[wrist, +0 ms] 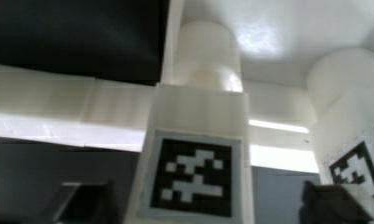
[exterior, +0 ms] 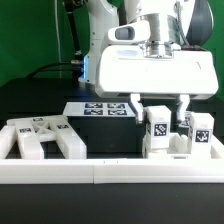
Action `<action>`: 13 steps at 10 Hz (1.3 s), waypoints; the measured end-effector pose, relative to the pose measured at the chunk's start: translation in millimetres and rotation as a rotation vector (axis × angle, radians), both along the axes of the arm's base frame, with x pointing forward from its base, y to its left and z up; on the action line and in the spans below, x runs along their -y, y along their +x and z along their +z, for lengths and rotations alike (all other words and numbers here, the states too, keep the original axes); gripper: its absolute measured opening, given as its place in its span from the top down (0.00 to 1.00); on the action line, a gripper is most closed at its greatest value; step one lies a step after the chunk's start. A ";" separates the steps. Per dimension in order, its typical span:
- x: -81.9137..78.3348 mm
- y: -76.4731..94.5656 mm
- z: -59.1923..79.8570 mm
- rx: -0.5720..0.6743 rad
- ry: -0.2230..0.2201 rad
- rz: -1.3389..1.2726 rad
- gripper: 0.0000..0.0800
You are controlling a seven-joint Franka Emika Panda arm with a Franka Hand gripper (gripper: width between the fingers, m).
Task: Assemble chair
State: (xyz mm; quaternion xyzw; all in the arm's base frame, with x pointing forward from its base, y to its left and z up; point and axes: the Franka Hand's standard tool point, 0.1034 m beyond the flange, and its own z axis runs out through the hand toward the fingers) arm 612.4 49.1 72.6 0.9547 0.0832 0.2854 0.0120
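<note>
My gripper (exterior: 159, 110) is open and hangs low over the right group of white chair parts. Its two fingers straddle an upright square post (exterior: 157, 127) with a black-and-white tag, and a gap shows on each side. In the wrist view the same tagged post (wrist: 198, 160) stands between the dark fingertips (wrist: 77, 203), with my gripper (wrist: 205, 206) not touching it. A second tagged post (exterior: 198, 127) stands just to the exterior view's right of it and also shows in the wrist view (wrist: 353, 150). More tagged white chair parts (exterior: 40, 136) lie at the exterior view's left.
The marker board (exterior: 103, 108) lies flat on the dark table behind the parts. A long plain white border rail (exterior: 110, 172) runs along the front. The green backdrop and the arm's white body fill the back.
</note>
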 end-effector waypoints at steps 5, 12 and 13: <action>7.5 2.0 4.4 0.003 -0.006 -0.003 0.19; 8.8 9.8 25.9 -0.019 0.006 -0.004 0.19; 6.4 8.7 23.9 -0.047 0.011 0.001 0.19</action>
